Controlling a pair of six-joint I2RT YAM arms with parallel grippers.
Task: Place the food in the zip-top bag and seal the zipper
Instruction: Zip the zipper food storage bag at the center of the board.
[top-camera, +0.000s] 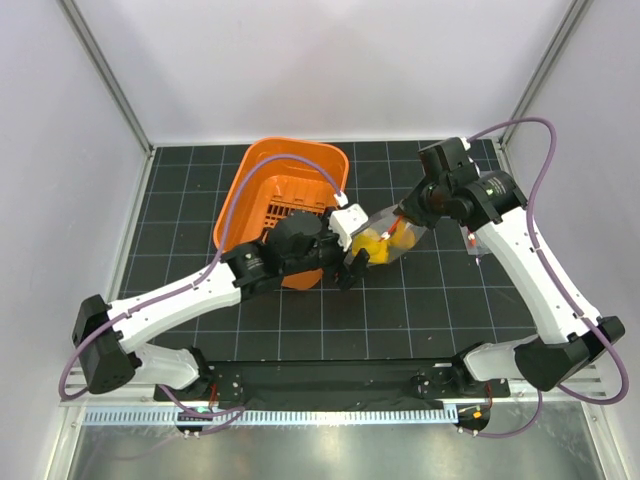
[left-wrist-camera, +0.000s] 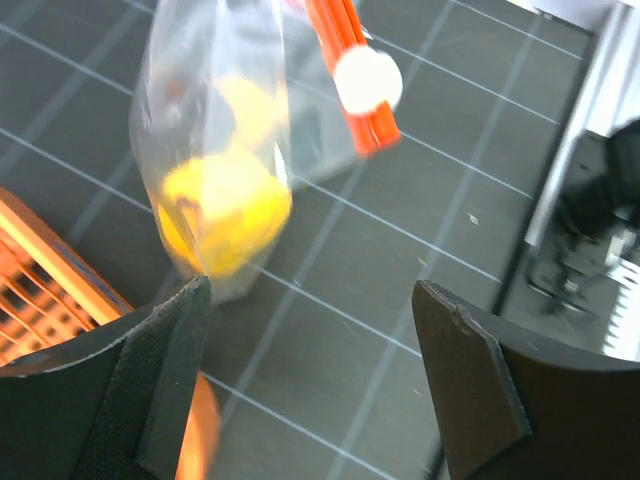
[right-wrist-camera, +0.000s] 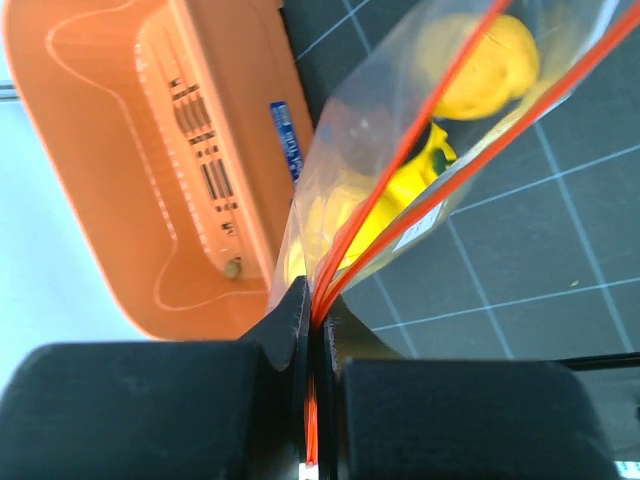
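The zip-top bag (top-camera: 383, 243) hangs above the mat with yellow food (top-camera: 372, 245) inside it. My right gripper (top-camera: 402, 218) is shut on one end of the red-orange zipper (right-wrist-camera: 400, 160), whose two strips spread apart beyond the jaws. The bag (right-wrist-camera: 400, 110) and yellow food (right-wrist-camera: 480, 65) hang just past my right gripper (right-wrist-camera: 318, 305). In the left wrist view the bag (left-wrist-camera: 200, 110) holds yellow food (left-wrist-camera: 225, 210), and the zipper (left-wrist-camera: 345, 60) carries its white slider (left-wrist-camera: 367, 80). My left gripper (left-wrist-camera: 310, 370) is open and empty, just short of the bag's bottom (top-camera: 355, 268).
An orange basket (top-camera: 262, 190) stands tilted at the back left, partly beneath the left arm; it also shows in the right wrist view (right-wrist-camera: 120, 150) and the left wrist view (left-wrist-camera: 40, 280). A small clear item with red (top-camera: 473, 243) lies under the right arm.
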